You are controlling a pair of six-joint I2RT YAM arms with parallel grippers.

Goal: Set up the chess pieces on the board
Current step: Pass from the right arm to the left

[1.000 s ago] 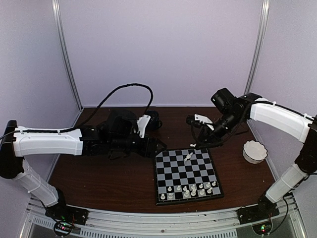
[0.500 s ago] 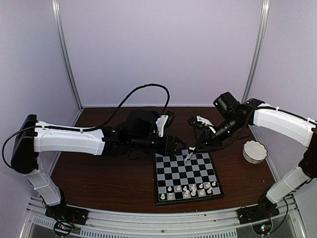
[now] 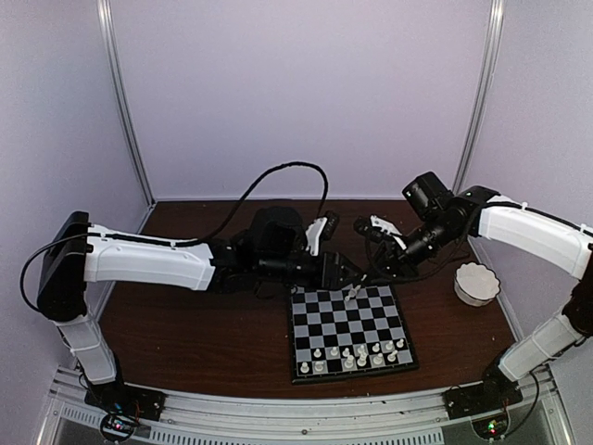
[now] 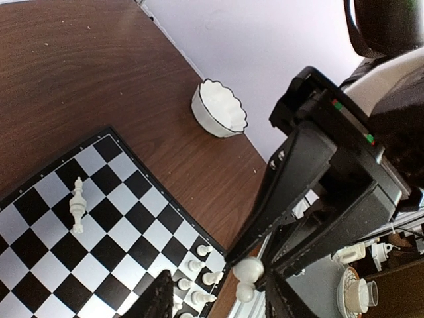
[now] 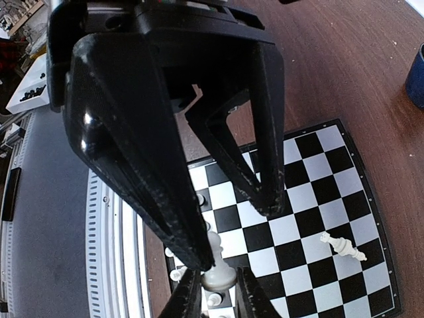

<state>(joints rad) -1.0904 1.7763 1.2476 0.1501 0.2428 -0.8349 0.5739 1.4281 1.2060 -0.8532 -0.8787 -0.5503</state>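
Currently, right hand (image 4: 255,265) pinches a chess piece (image 4: 248,269) (cream) near the board (image 4: 119,218).

Brown table (image 3: 185,324): board (image 3: 317,316), white bowl (image 3: 476,284)

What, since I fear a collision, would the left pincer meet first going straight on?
Most likely the white chess piece held by the right pincer, just ahead of the left pincer; depth is unclear.

A: Left fingers (image 4: 159,301)?
B: Swing right over the bench (image 3: 185,324), from the board's far left corner to its far edge, near the right fingers (image 5: 265,146). Cable (image 3: 278,171) arches slightly lower.
A: Right side?
B: Nudges slightly right, chess piece (image 5: 218,273) with it.
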